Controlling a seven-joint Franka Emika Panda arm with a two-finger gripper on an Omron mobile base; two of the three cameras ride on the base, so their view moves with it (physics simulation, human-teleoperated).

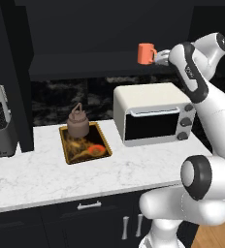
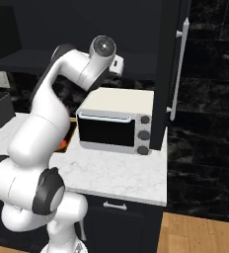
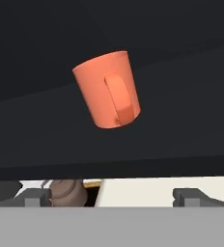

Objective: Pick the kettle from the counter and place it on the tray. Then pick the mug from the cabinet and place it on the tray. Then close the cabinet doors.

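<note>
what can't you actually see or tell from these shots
- Mug, left base view: its handle side is covered by the pincer. From there, contact can't be judged.
- Tray, right base view: the arm hides all but an orange sliver.
- Kettle, hand view: cut off by the bottom band and a fingertip.
- Toaster oven, left base view: its right end is behind the arm.
- Cabinet interior: too dark to make out.

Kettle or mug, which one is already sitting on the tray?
The brown kettle sits on the tray. The orange mug is up on the cabinet shelf, in front of the open gripper.
</note>
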